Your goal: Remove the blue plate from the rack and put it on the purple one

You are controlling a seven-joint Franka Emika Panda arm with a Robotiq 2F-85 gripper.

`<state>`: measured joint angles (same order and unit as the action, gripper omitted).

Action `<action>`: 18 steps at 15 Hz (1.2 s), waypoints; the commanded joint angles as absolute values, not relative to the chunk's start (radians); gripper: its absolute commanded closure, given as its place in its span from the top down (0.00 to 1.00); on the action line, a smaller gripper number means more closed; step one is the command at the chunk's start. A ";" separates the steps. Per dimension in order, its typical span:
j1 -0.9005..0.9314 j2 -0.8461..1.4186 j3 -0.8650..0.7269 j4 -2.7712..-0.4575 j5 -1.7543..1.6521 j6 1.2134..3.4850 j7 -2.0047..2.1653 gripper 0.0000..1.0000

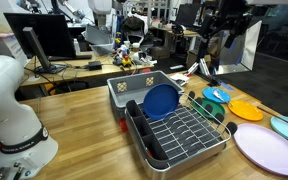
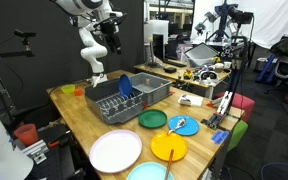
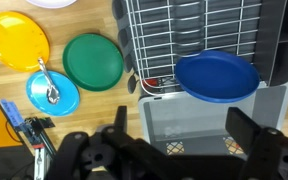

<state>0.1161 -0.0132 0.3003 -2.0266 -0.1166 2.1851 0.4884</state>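
The gripper (image 3: 177, 128) hung well above the tub (image 3: 264, 105), jaws spread wide and holding nothing. In the wrist view the blue plate (image 3: 217, 76) stood on edge right of its centre, in the end of the rack (image 3: 199, 25) nearest the tub. The purple plate (image 3: 52, 3) lay at 11 o'clock, beyond the green plate (image 3: 93, 61).

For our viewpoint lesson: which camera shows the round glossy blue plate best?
Wrist view: the round glossy blue plate is large and unobstructed. In both exterior views it looks small, standing upright.
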 commanded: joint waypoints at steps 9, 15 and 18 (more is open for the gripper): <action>0.193 0.112 0.225 -1.917 -0.062 2.161 0.600 1.00; 0.206 0.172 0.216 -1.867 -0.001 2.150 0.728 1.00; 0.230 0.244 0.208 -1.813 0.046 2.155 0.872 1.00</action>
